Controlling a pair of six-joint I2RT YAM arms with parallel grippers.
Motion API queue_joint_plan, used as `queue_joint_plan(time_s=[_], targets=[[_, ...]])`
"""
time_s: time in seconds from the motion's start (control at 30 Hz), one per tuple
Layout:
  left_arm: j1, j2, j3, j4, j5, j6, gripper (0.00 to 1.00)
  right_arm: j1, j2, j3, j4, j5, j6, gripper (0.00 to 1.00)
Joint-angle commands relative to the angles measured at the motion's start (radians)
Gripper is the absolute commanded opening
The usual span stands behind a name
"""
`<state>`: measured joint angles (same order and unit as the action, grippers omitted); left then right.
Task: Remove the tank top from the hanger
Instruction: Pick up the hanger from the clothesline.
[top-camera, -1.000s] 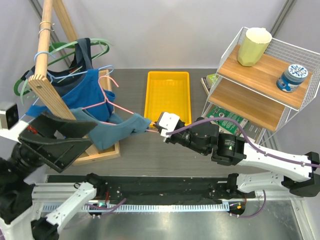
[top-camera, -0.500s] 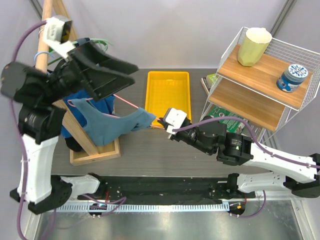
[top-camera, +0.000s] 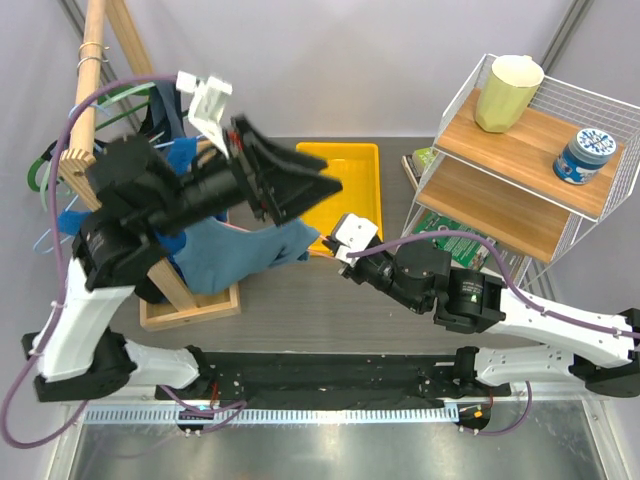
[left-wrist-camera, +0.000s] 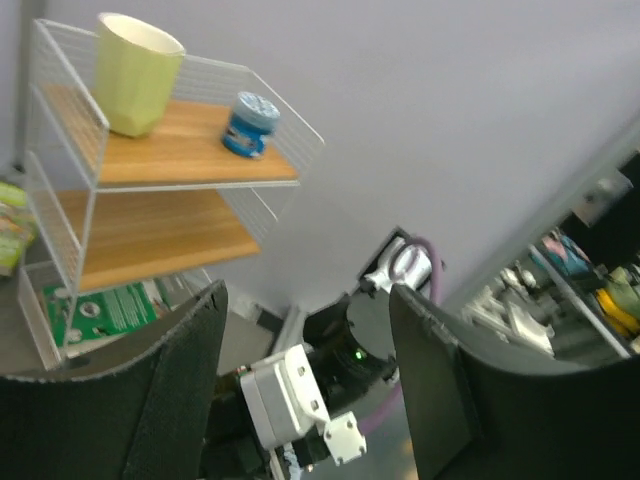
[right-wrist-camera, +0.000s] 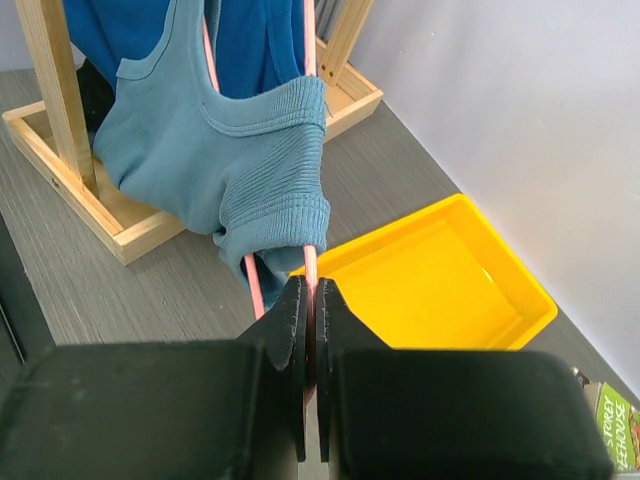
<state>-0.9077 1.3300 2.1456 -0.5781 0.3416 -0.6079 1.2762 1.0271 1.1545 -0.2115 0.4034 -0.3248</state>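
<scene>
- while the right gripper (right-wrist-camera: 310, 298) clamps the pink hanger (right-wrist-camera: 311, 262) wire between its closed fingers, low in the centre of the right wrist view, the teal tank top (right-wrist-camera: 230, 150) sits bunched on that wire just above them.
- in the top view the tank top drapes left of centre, beside the wooden rack (top-camera: 190, 300).
- left gripper (top-camera: 322, 192) hangs high at upper centre, overlapping the left side of the yellow tray (top-camera: 352, 165).
- its fingers (left-wrist-camera: 150, 400) stand wide apart with nothing between them.
</scene>
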Motion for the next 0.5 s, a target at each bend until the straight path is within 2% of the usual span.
queue_joint_plan(time_s=[0.0,0.03,0.1,0.27,0.4,0.47], targets=[[-0.155,-0.212,-0.264,-0.005,-0.565,0.119,0.64,-0.008,-0.05,0.008,0.095,0.043,0.04,0.01],[-0.181,-0.254,-0.347,0.071,-0.605,0.106,0.63,-0.008,-0.053,0.008,0.093,0.043,0.04,0.01],[-0.203,-0.337,-0.485,0.106,-0.697,0.054,0.62,-0.011,-0.05,0.013,0.093,0.051,0.038,0.01],[-0.287,-0.384,-0.584,0.061,-0.878,0.045,0.62,-0.017,-0.036,0.036,0.087,0.068,0.053,0.01],[-0.306,-0.396,-0.622,0.012,-1.068,0.028,0.63,-0.015,-0.045,0.037,0.087,0.061,0.061,0.01],[-0.306,-0.384,-0.636,0.011,-1.105,0.007,0.62,-0.017,-0.048,0.036,0.086,0.052,0.069,0.01]])
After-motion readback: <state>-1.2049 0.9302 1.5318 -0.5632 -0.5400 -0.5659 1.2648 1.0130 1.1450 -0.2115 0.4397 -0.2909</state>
